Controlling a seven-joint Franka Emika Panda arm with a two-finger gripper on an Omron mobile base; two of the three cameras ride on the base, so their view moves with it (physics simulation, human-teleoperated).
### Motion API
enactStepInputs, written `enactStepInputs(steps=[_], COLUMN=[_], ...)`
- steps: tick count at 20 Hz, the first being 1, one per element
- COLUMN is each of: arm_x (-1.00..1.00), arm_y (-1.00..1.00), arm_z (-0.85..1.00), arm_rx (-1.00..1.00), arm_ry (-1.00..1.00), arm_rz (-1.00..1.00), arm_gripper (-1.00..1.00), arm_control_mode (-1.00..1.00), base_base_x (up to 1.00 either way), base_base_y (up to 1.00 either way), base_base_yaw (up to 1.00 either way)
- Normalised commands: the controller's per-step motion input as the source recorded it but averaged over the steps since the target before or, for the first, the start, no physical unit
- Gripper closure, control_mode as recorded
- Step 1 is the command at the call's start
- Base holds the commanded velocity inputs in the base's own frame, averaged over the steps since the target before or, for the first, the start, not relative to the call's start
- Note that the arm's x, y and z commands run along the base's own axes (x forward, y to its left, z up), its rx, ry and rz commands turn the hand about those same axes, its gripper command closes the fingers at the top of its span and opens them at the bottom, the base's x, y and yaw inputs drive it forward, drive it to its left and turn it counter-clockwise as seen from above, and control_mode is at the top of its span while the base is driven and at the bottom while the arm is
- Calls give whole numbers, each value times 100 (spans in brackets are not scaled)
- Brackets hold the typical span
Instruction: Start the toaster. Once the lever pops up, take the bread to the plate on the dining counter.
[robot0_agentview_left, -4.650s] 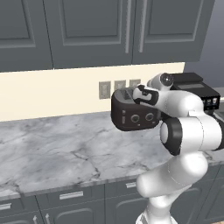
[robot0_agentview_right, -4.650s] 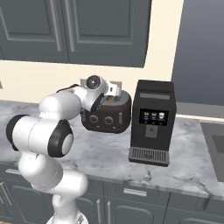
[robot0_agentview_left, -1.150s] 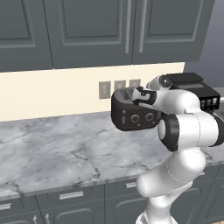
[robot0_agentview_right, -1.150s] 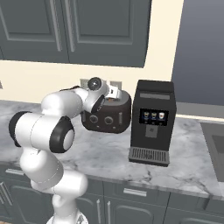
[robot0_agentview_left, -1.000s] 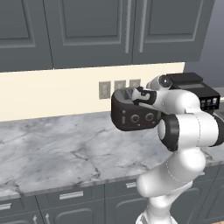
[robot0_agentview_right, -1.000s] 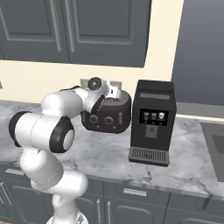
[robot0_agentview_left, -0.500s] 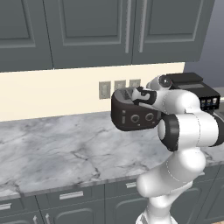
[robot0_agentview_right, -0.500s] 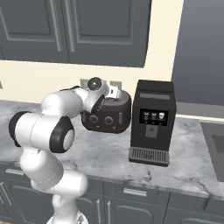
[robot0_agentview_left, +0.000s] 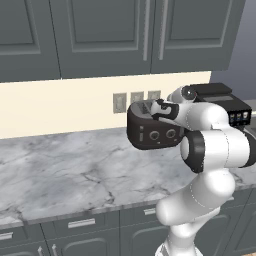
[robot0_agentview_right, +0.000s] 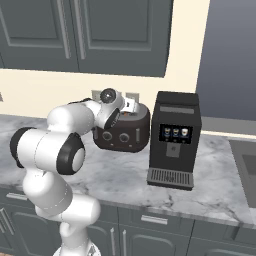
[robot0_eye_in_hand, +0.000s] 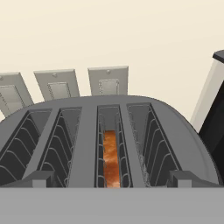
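Observation:
The squat black toaster (robot0_agentview_left: 152, 132) (robot0_agentview_right: 122, 132) stands at the back of the marble worktop against the wall. Two round knobs and a small pale lever (robot0_agentview_left: 141, 135) mark its front. My gripper (robot0_agentview_left: 149, 106) (robot0_agentview_right: 134, 107) (robot0_eye_in_hand: 111, 179) hovers just above the toaster's top, open, fingertips (robot0_eye_in_hand: 40, 178) spread wide with nothing between them. In the hand view the toaster (robot0_eye_in_hand: 87, 144) shows its slots from above, and the tan-brown bread (robot0_eye_in_hand: 110, 157) sits low inside the third slot from the left. The plate and the dining counter are out of view.
A tall boxy black appliance (robot0_agentview_right: 175, 137) (robot0_agentview_left: 227, 105) (robot0_eye_in_hand: 216, 113) with lit buttons stands close to the toaster's right. Wall outlets (robot0_eye_in_hand: 108, 81) sit behind the toaster and grey cabinets (robot0_agentview_left: 100, 35) hang overhead. Bare marble worktop (robot0_agentview_left: 60, 172) stretches to the left.
Over the last second nothing has visibly moved. Since the earliest frames the arm has only shifted slightly above the toaster.

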Motion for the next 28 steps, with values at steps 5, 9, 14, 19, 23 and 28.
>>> enactStepInputs(steps=[5, 9, 14, 19, 23, 28], arm_x=[0, 0, 0, 0, 0, 0], arm_y=[0, 0, 0, 0, 0, 0], arm_z=[0, 0, 0, 0, 0, 0], arm_rx=[0, 0, 0, 0, 0, 0], arm_ry=[0, 0, 0, 0, 0, 0], arm_rz=[0, 0, 0, 0, 0, 0], arm_gripper=[-100, -100, -100, -100, -100, -100], arm_control_mode=[-100, -100, -100, -100, -100, -100], base_base_x=[0, 0, 0, 0, 0, 0], base_base_y=[0, 0, 0, 0, 0, 0], base_base_yaw=[0, 0, 0, 0, 0, 0])
